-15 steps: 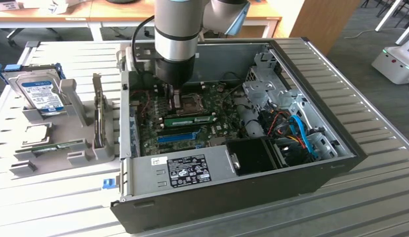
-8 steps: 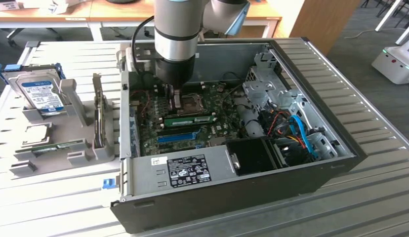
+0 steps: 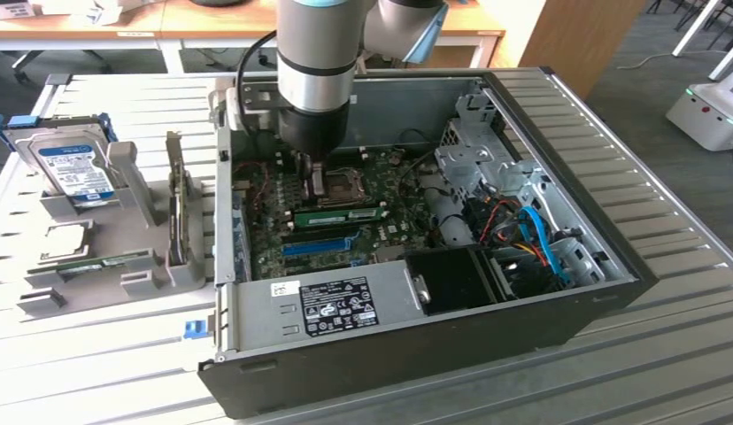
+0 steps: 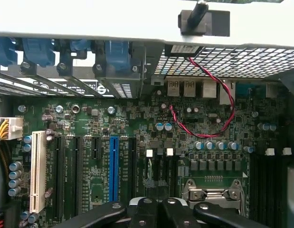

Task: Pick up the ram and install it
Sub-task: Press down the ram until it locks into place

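Support: a table (image 3: 685,354) topped with pale ribbed slats is seen in the exterior view.
Computer case: an open black tower case (image 3: 603,305) is laid on its side directly on the slats, toward the exterior view's right.
Parts holder: a grey slotted holder (image 3: 130,292) is set on the slats just beside the case, on the exterior view's left.
In the holder: a silver hard drive (image 3: 73,168) with a blue-and-white label is stood upright in a rear slot; the ram (image 3: 89,264), a green stick, is laid in a nearer slot.
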### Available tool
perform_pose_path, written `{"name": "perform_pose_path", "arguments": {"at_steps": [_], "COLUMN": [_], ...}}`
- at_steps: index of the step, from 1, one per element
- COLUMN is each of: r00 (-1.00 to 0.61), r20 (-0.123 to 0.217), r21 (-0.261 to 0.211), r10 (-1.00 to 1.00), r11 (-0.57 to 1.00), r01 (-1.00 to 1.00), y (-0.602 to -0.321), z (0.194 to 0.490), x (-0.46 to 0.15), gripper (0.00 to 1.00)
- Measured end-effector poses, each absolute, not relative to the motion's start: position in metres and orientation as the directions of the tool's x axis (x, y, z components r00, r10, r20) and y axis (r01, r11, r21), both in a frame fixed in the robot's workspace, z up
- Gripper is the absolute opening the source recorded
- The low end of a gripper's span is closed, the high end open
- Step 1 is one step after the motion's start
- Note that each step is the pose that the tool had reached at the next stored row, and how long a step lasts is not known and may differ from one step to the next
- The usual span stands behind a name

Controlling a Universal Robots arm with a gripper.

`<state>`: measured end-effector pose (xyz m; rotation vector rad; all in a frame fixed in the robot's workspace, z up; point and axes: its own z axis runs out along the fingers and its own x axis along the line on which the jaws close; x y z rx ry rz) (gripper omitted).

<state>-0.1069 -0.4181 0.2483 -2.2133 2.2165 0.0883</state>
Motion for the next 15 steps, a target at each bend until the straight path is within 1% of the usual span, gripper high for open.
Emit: {"name": "perform_pose_path", "arguments": {"at_steps": [15], "r00": [-0.002], "r20": [-0.046], "r21": [0.035], "r10": [-0.999], "r11": [0.001], "r01": [-0.999], "y": [-0.4181], "z": [0.2451], "x": [-0.0971], "gripper": [0.11]}}
